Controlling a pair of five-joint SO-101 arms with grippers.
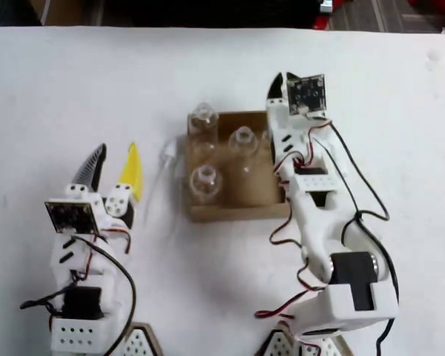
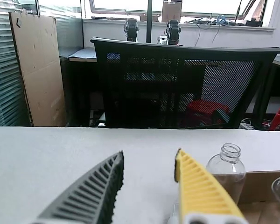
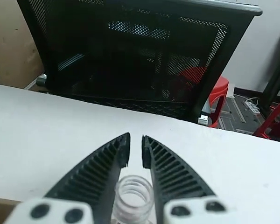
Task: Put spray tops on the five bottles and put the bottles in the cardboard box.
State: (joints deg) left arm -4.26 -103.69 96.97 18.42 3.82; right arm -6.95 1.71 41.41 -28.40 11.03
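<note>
**A:** Step in hand, as I judge it, is capping. Left pincer is spread wide and holds nothing, out to the left of the cardboard box. Right pincer is drawn all but together and grips a clear bottle. It sits over the box's right side, with its tips past the far wall.

**B:** Best way to do it?

**A:** A clear piece lies on the counter just left of the box. It may be a spray top; cannot tell. If it is, take it by the head with the left pincer, let the tube hang, and lower it straight into a neck. Let the right pincer steady that bottle.

**B:** Count?

**A:** Four bottles made out.
- Corner bottle: at the box's far left, inside or outside the wall unclear.
- Middle bottle: mid-box.
- Near-left bottle: in the box.
- Fourth bottle: in the right pincer.

The necks I can see are bare. A fifth is not made out. One box, and one possible spray top.
</note>
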